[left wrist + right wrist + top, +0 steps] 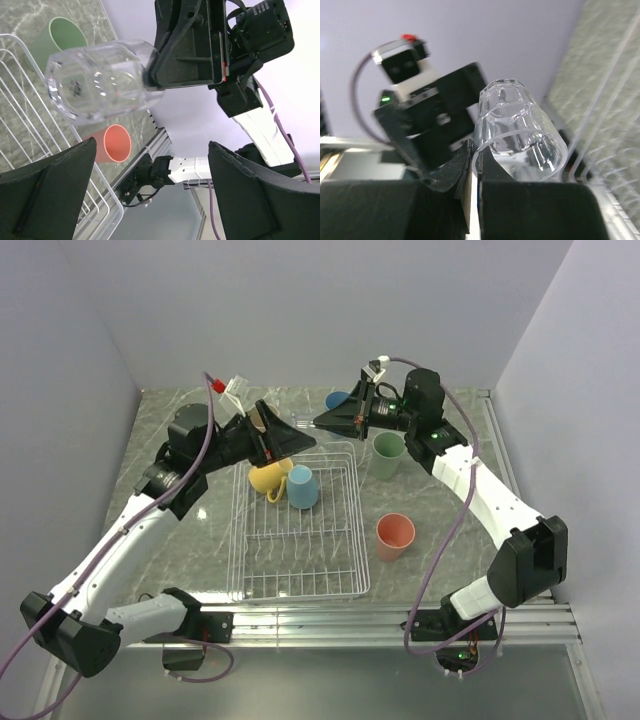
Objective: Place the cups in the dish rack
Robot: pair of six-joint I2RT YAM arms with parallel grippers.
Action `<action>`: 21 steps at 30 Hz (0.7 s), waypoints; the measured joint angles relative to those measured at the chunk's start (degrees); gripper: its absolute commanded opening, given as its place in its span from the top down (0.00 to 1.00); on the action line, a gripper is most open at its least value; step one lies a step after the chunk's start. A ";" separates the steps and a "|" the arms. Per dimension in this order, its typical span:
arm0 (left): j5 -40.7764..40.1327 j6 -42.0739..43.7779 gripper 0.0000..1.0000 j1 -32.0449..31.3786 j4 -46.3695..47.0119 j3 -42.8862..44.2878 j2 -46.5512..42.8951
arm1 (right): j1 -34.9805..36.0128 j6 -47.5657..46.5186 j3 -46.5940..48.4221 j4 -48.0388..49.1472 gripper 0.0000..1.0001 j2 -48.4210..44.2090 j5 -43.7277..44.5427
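Note:
My right gripper (476, 165) is shut on the rim of a clear plastic cup (520, 135) and holds it on its side in the air over the far edge of the white wire dish rack (300, 540). The clear cup also shows in the left wrist view (100, 82). My left gripper (150, 190) is open and empty, its fingers apart just short of that cup. In the top view the left gripper (300, 438) and the right gripper (322, 422) nearly meet. A yellow mug (268, 478) and a light-blue cup (302, 487) lie in the rack. A beige cup is partly in view behind the left gripper.
A green cup (388, 455) and a salmon-pink cup (394, 536) stand on the marble table right of the rack. A blue cup (338, 399) sits at the back behind the right gripper. Grey walls close in the table on three sides.

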 measured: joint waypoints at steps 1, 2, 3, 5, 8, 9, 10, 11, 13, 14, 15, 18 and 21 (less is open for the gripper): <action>0.04 -0.42 0.01 0.00 0.74 -0.76 -0.33 | 0.00 2.45 -0.90 2.71 1.00 0.00 -0.98; -0.07 -0.63 0.01 0.00 1.09 -1.27 -0.61 | 0.00 4.68 -1.99 5.57 1.00 0.00 -1.70; -0.26 -0.76 0.01 0.00 1.16 -1.62 -0.79 | 0.00 7.08 -3.13 8.15 1.00 0.00 -2.45; -0.76 -0.92 0.00 0.07 1.11 -2.05 -1.29 | 0.00 11.34 -5.18 13.00 1.00 0.00 -3.56; -1.92 -1.01 0.00 0.42 1.09 -2.60 -2.78 | 0.00 17.70 -8.00 20.46 1.00 0.00 -5.07; -2.19 -1.01 0.01 0.68 1.20 -2.89 -3.58 | 0.00 19.41 -8.70 22.49 1.00 0.00 -5.66; -2.36 -1.03 0.01 1.01 1.36 -3.13 -4.26 | 0.00 21.31 -9.33 24.63 1.00 0.00 -6.05; -2.43 -1.09 0.01 1.38 1.57 -3.41 -5.01 | 0.02 23.10 -10.10 27.15 1.00 0.00 -6.49; -2.49 -1.62 0.01 2.14 2.60 -4.15 -6.47 | 0.31 27.43 -11.56 32.59 1.00 0.11 -7.13; -2.47 -1.79 0.01 2.47 2.95 -4.48 -7.02 | 0.48 29.57 -12.28 35.91 1.00 0.31 -7.23; -2.45 -1.90 0.01 2.71 3.28 -4.66 -7.34 | 0.68 32.06 -12.85 39.08 1.00 0.61 -7.34; -2.36 -1.99 0.01 3.02 4.17 -4.85 -7.28 | 1.95 36.81 -13.42 47.63 1.00 2.34 -7.30; -2.27 -2.08 0.03 3.02 4.63 -5.05 -6.84 | 3.87 39.50 -13.42 53.27 1.00 4.44 -7.10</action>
